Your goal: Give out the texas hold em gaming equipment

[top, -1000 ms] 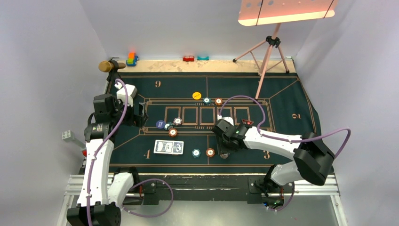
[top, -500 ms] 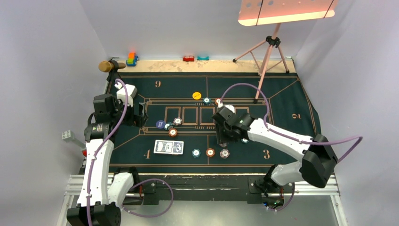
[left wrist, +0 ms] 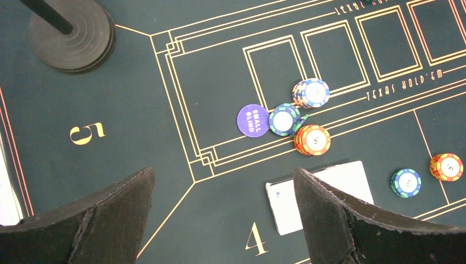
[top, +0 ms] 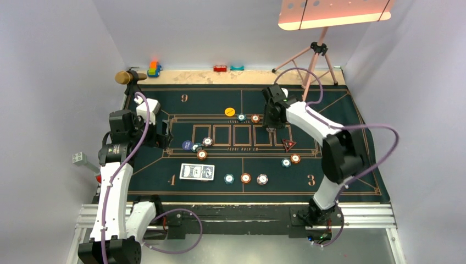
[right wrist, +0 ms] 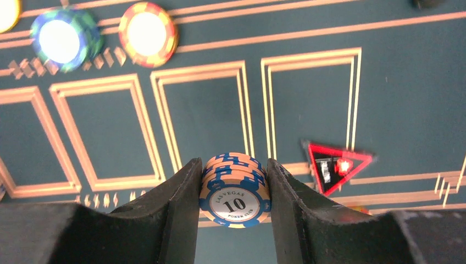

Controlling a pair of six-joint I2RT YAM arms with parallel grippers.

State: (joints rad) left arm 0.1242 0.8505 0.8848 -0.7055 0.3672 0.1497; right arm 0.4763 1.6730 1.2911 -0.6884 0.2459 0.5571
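Observation:
My right gripper (top: 270, 124) hangs over the far card boxes of the mat, shut on a short stack of peach-and-blue chips (right wrist: 235, 191) marked 10. Below it lie a teal chip (right wrist: 65, 38), an orange chip (right wrist: 147, 33) and the red triangle (right wrist: 335, 165). My left gripper (left wrist: 222, 176) stands open above the mat's left part, holding nothing. Ahead of it sit the navy disc (left wrist: 253, 119), three chip stacks (left wrist: 312, 139) and the card deck (left wrist: 308, 203). The yellow disc (top: 229, 111) lies far centre. Three chips (top: 245, 177) line the front.
A pink tripod stand (top: 313, 60) rises at the back right, one foot on the dark green mat (top: 340, 118). Small toys (top: 154, 68) line the back edge. A black round base (left wrist: 71, 33) sits at the mat's far left corner. Two chips (top: 291, 160) lie near the 3.
My right arm has lifted from the front of the mat near the three chips and swung to the far side, jaws still shut on the chip stack. The left arm has not moved.

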